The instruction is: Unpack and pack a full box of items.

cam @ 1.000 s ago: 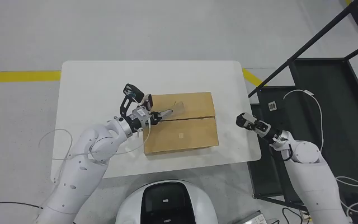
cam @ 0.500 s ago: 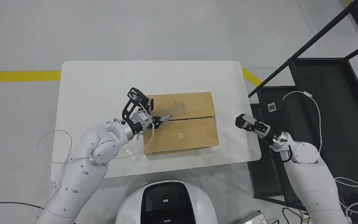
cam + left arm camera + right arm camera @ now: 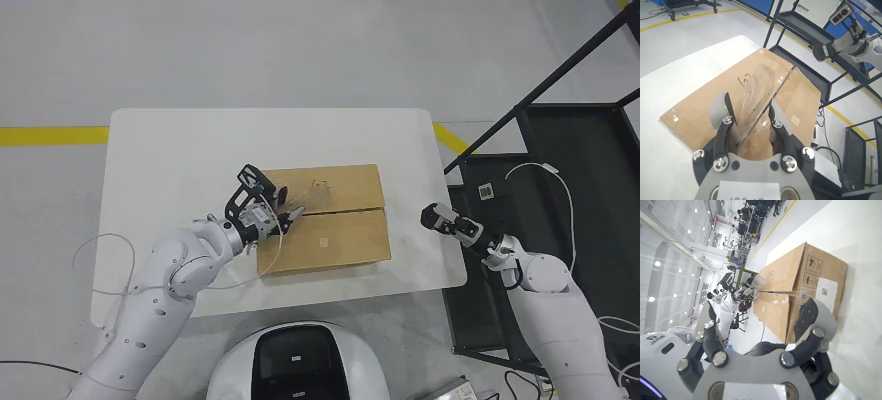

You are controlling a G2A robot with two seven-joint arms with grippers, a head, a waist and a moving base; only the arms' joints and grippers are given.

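A brown cardboard box (image 3: 335, 235) lies shut on the white table (image 3: 170, 160), its two top flaps meeting in a seam. A strip of clear tape (image 3: 759, 89) stands peeled up from that seam. My left gripper (image 3: 292, 212) hovers over the box's left end, open, and the loose tape runs up between its fingers (image 3: 723, 106) and brushes one of them. Off the box's right end, my right gripper (image 3: 428, 214) is near the table's right edge, open and holding nothing. The right wrist view faces the labelled end of the box (image 3: 810, 262).
A black metal rack (image 3: 560, 180) stands close to the table's right side, behind my right arm. Bare table lies left of and behind the box. A yellow floor line (image 3: 50, 135) runs past the table's left.
My left gripper has shifted a little to the right, further over the box's left end along the seam. The right arm has stayed put.
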